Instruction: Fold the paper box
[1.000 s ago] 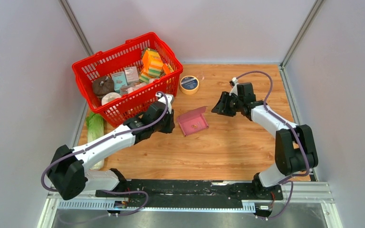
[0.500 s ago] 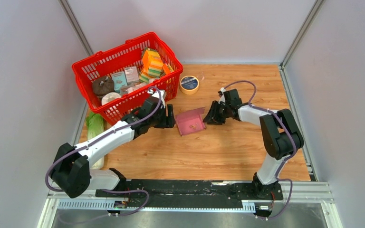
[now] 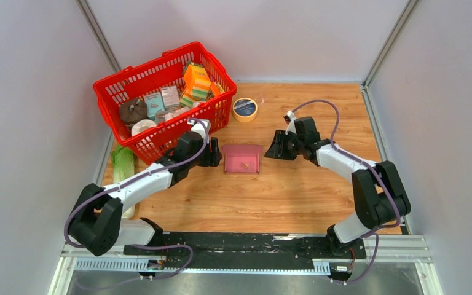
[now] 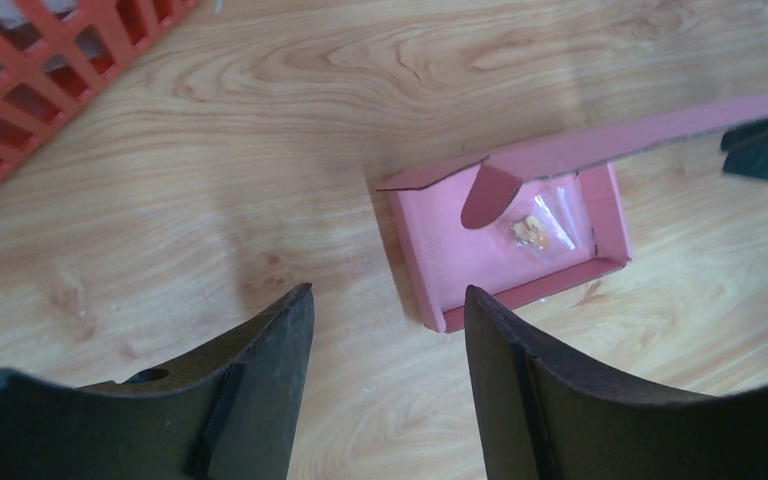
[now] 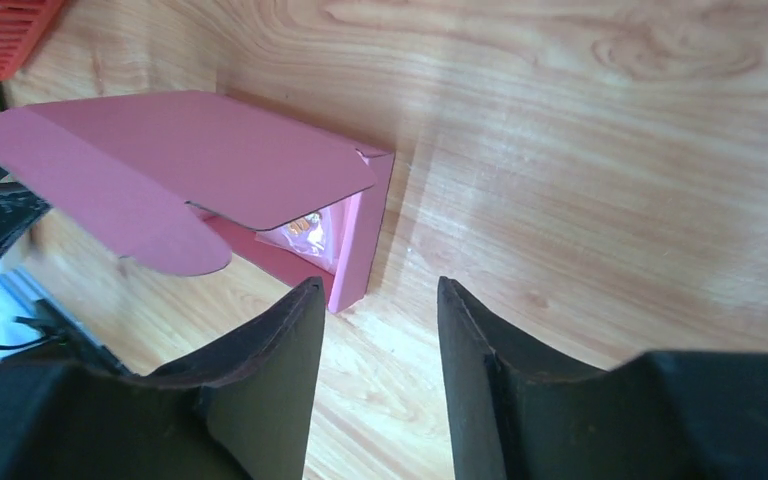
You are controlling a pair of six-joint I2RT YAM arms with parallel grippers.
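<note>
Left hand point(image 3: 214, 155) released, empty, just left of the paper box point(image 3: 241, 158). The box sits on the worktop point(image 3: 295, 190) between both hands, tray formed, lid point(image 5: 190, 160) half raised. Right hand point(image 3: 275, 147) is released too, just right of the box. I'd guess they're bracketing it for lid closure. Small packet point(image 4: 535, 230) inside, contents unreadable.

The top camera looks steeply down from above and behind the arm bases, taking in the whole tabletop point(image 3: 295, 190) with the paper box point(image 3: 241, 158) near its middle. The left wrist camera sits low and close on the box's left, looking past the left claw point(image 4: 388, 300). The right wrist camera faces it from the box's right, past the right claw point(image 5: 378, 290). All three views share the box.
</note>
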